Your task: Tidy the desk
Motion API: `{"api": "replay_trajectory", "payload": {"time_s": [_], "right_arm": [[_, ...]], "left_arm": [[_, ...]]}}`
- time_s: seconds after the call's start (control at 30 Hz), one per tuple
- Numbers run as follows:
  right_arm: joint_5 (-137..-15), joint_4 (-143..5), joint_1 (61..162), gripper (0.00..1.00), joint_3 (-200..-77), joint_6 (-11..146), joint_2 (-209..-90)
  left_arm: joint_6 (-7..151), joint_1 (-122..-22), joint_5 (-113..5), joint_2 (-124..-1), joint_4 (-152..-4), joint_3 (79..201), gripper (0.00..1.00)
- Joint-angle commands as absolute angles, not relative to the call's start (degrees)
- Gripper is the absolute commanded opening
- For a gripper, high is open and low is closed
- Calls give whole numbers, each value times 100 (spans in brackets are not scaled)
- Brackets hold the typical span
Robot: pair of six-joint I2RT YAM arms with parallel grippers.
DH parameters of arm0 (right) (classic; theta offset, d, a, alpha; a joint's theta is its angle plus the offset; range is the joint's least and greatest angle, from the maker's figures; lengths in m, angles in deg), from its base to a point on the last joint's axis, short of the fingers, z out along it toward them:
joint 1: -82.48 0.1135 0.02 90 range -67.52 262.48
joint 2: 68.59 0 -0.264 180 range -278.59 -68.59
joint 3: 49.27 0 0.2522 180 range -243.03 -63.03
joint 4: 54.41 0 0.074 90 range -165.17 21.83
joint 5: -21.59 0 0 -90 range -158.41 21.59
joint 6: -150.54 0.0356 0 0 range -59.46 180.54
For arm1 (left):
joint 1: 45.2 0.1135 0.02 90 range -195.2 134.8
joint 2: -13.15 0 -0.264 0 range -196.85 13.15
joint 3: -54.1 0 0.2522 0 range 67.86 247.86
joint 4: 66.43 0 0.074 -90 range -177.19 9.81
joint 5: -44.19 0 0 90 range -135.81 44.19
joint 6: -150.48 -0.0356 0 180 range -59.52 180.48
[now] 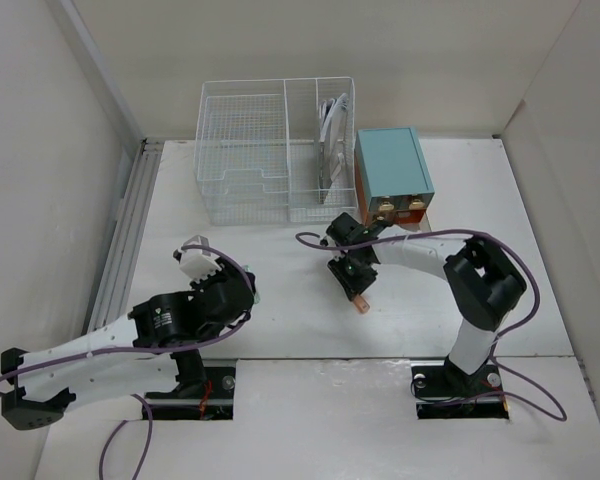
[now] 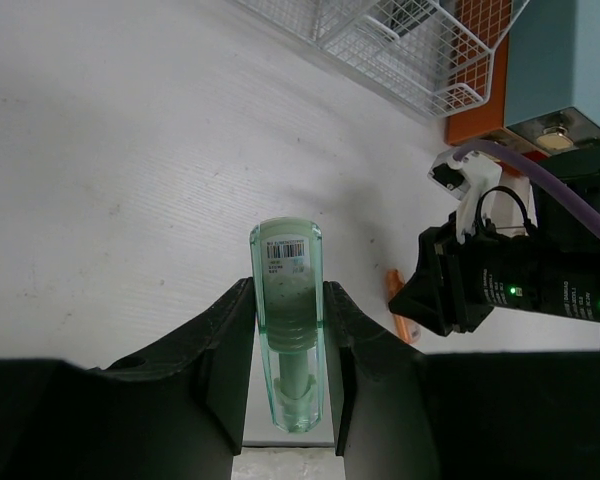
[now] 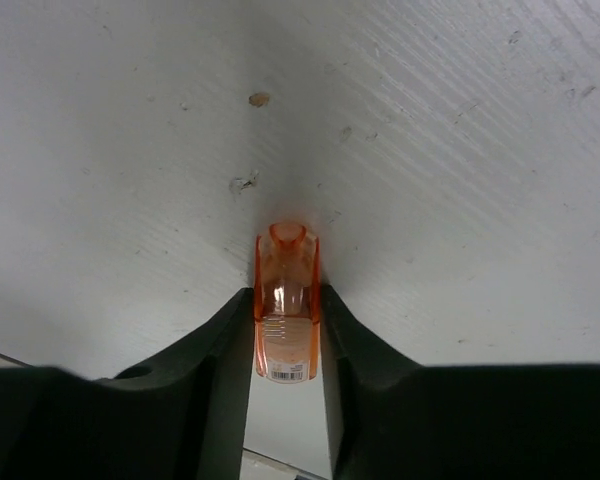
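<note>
Table: the white tabletop fills the middle of the scene, with white walls on its left, far and right sides; both arm bases sit at its near edge.
Left edge: a ribbed metal rail runs near to far beside the left wall, with the left arm lying just to its right.
Far edge: a white wire basket stands against the far wall, with pale discs upright in its right compartment; a teal drawer box sits just to its right.
Open room: bare surface shows between the two pincers, along the near strip in front of both, and to the right of the right arm up to the right wall.
Left pincer: clenched on a clear green tube with a barcode label, held above the table at near left, well apart from the basket.
Right pincer: clenched on a clear orange piece whose tip is low over the table; I cannot tell if it touches.
In the way: the right arm's black wrist is close to the right of the green tube, and the teal drawer box and basket stand just beyond it on the far side.
</note>
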State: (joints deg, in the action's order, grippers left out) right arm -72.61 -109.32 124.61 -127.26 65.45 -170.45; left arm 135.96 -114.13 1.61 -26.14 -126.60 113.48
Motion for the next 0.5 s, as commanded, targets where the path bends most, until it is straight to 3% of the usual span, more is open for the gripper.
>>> {"api": "replay_trajectory", "payload": {"time_s": [0.0,0.1,0.13,0.47], "right_arm": [[-6990,-10763,12520,31,-12737,6696,-17335],[-6990,-10763,12520,18,-12737,6696,-17335],[-7060,-10763,12520,1,-12798,6643,-17335],[-7201,-10605,12178,0,-13360,5537,-16097]], "left_arm": [[13607,-11428,323,-2605,-12660,11330,0],[13536,-11428,323,-2605,-12590,11330,0],[13475,-11428,271,-2605,-12494,11330,0],[12440,-11428,-292,-3429,-10808,11224,0]]}}
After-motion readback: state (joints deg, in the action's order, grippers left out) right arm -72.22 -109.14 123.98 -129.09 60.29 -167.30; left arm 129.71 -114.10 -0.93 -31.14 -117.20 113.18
